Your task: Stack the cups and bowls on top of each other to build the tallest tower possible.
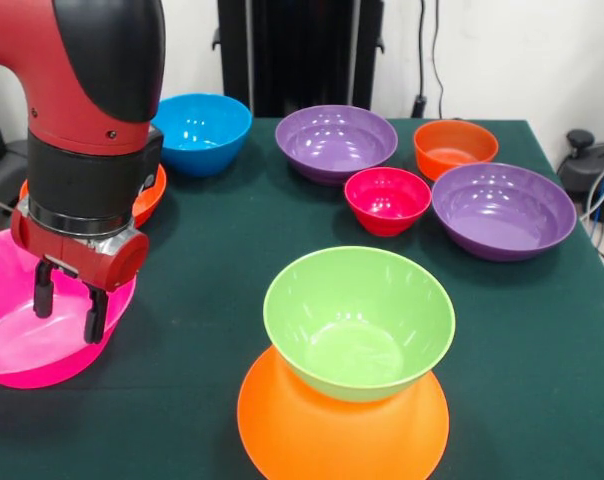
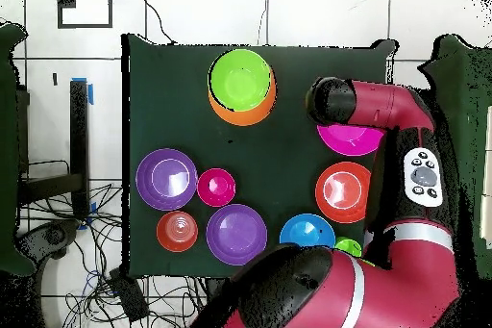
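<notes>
Bowls are scattered over the dark green table [image 1: 212, 260], and only two are stacked so far: a green bowl [image 1: 359, 320] sits upright on an upturned orange bowl [image 1: 342, 425] at the front edge of the table. That short tower shows in the overhead view too, green over orange [image 2: 242, 87].

The gripper [image 1: 70, 302] hangs over the pink bowl [image 1: 27, 335] at the table's side, its two dark fingers [image 1: 95, 313] spread apart, their tips just inside the bowl's rim with nothing between them. From above, the arm [image 2: 384, 113] covers most of that bowl.

Behind the arm, a red-orange bowl [image 1: 147, 195] peeks out, partly hidden. Farther back stand a blue bowl [image 1: 200, 130], a purple bowl [image 1: 335, 142] and a smaller orange-red bowl [image 1: 455, 148]. A small magenta-red bowl [image 1: 387, 200] sits between the two purple ones, just beside the second purple bowl [image 1: 502, 210].

In the overhead view a small light-green cup [image 2: 348, 246] shows next to the blue bowl, half hidden by the arm, well apart from the tower.
</notes>
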Robot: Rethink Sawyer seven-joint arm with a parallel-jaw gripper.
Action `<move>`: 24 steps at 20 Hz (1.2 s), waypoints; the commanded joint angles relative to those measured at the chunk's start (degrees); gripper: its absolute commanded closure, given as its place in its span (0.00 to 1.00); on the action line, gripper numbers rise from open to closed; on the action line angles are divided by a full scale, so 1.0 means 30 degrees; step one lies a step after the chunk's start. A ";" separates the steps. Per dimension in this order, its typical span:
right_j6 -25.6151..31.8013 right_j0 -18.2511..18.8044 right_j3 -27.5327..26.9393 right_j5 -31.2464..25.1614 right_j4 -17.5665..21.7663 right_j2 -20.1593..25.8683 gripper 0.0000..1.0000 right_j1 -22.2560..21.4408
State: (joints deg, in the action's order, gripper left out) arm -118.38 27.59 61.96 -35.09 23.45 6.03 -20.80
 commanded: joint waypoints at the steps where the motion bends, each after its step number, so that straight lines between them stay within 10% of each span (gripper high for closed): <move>1: -0.3045 -0.0790 0.1549 0.1048 -0.0709 0.0176 0.00 0.0978; 24: -0.2675 -0.1208 0.0681 0.3196 -0.2010 -0.0789 0.00 0.2666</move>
State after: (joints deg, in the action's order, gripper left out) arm -118.38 26.20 61.94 -27.17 18.65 2.19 -14.80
